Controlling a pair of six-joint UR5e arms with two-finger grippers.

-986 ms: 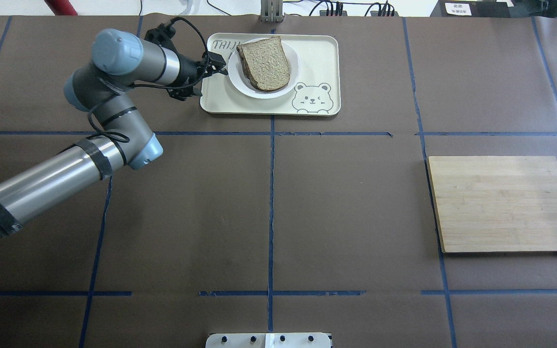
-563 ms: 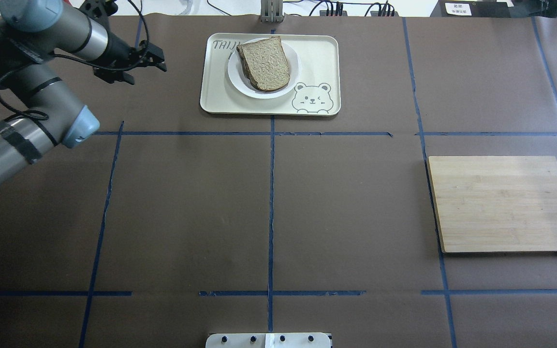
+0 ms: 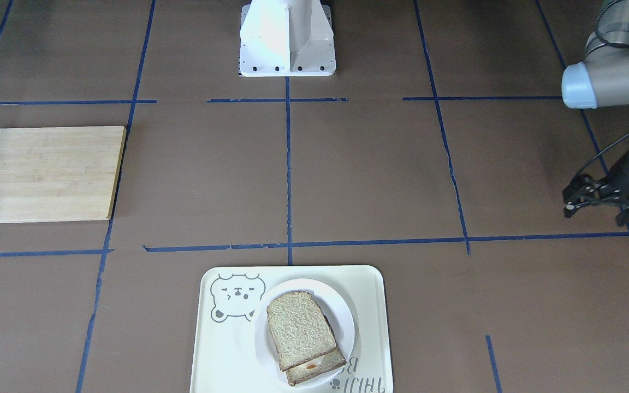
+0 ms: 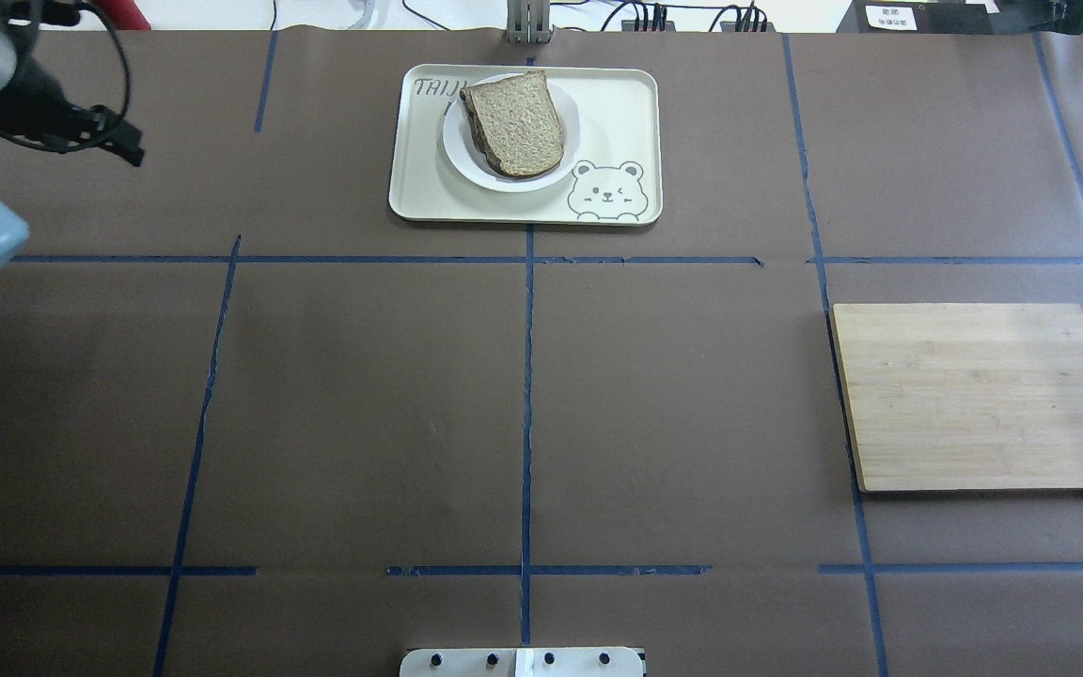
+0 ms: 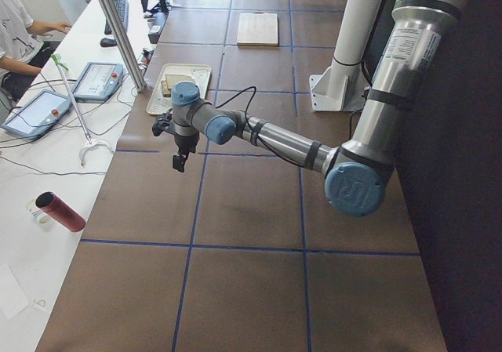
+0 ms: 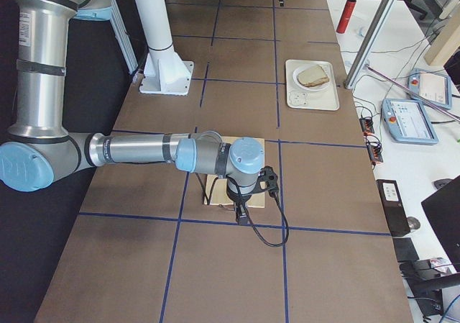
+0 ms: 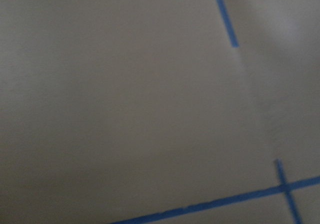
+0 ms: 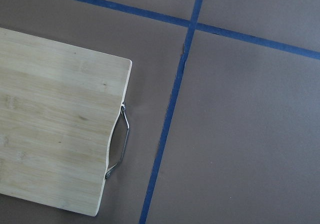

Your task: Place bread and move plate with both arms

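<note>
Bread (image 4: 515,120) atop white plate (image 4: 457,150) on bear tray (image 4: 621,113), well apart from left gripper (image 3: 570,201), jaws parted, empty, right gripper (image 6: 242,215) near wooden board (image 4: 979,395), jaws parted

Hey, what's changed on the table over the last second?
The left end effector pulled back from the rim of the plate and swung away toward the robot's left, now clear of the tray and holding nothing. The bread, plate, tray and cutting board stayed put.
</note>
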